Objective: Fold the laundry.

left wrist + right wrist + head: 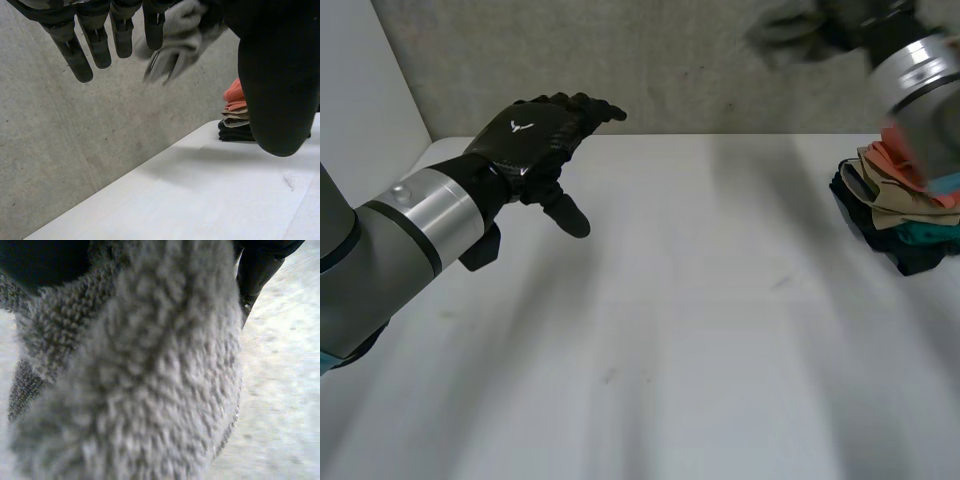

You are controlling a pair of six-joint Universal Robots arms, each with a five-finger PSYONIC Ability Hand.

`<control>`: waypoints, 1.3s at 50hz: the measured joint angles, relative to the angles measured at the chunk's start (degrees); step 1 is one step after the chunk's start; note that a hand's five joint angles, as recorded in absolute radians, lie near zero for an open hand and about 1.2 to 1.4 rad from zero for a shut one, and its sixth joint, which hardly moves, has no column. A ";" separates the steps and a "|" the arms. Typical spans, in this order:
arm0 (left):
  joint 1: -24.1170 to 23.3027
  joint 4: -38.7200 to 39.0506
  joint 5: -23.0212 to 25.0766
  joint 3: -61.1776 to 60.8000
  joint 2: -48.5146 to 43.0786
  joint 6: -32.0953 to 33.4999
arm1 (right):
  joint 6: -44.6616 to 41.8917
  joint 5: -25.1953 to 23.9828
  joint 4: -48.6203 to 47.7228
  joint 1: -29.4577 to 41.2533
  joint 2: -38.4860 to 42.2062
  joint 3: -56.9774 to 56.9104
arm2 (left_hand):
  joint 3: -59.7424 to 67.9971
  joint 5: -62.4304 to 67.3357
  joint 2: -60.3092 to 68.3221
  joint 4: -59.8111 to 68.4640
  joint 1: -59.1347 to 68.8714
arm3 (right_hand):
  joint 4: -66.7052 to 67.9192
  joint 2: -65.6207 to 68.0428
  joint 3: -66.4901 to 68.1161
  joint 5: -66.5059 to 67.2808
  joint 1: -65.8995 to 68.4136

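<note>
My left hand hovers over the table's left side, open, with its fingers straight and nothing in it; its wrist view shows the same fingers and thumb. High at the back right, my right hand is shut on a grey fuzzy knitted cloth, which hangs well above the table. In the right wrist view that grey cloth bulges under the palm, with a black finger curled beside it. Beyond the left hand's fingertips the grey cloth hangs in front of the wall.
A pile of folded clothes, orange, tan, teal and black, sits at the table's right edge below my right arm; the pile is also seen past the left thumb. A grey wall backs the white table.
</note>
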 measured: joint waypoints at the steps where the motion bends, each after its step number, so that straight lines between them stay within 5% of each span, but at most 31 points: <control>1: -0.01 0.00 0.00 -0.04 -0.01 0.01 | 0.37 -0.64 -0.35 -0.87 0.10 -0.54 | 0.00 0.00 0.00 0.00 0.00 | 0.00 0.11 0.00 0.04 0.00; 16: -0.12 -0.05 0.01 -0.55 -0.38 0.08 | 14.89 -15.97 -20.75 -21.90 9.02 -0.85 | 0.00 0.00 0.00 0.00 0.00 | 0.04 0.24 0.04 0.58 0.00; 29: -0.22 1.23 0.02 -1.93 -0.58 0.11 | 17.10 -21.76 -27.03 -28.22 16.70 8.81 | 0.00 0.01 0.00 0.00 0.00 | 0.04 0.24 0.04 0.81 0.00; 41: -0.81 1.77 -0.03 -2.01 -0.69 0.00 | 18.43 -23.10 -28.69 -31.62 14.72 14.02 | 0.00 0.01 0.00 0.00 0.00 | 0.32 0.24 0.04 2.40 0.00; 45: -1.56 1.75 0.10 -2.10 -0.52 -0.01 | 19.23 -23.04 -28.33 -31.91 12.82 14.76 | 0.00 0.01 0.00 0.00 0.00 | -18.61 -18.89 -18.70 -15.48 -16.61; 47: -2.28 1.72 0.22 -2.19 -0.36 -0.01 | 19.59 -22.91 -27.80 -32.01 11.28 15.66 | 0.00 0.01 0.00 0.00 0.00 | -45.44 -46.71 -45.04 -40.71 -35.89; 65: -4.64 1.45 0.71 -2.45 0.68 -0.27 | 19.07 -21.29 -18.05 -37.02 -2.65 23.92 | 0.00 0.01 0.00 0.00 -0.01 | -53.67 -53.85 -53.39 -48.79 -40.71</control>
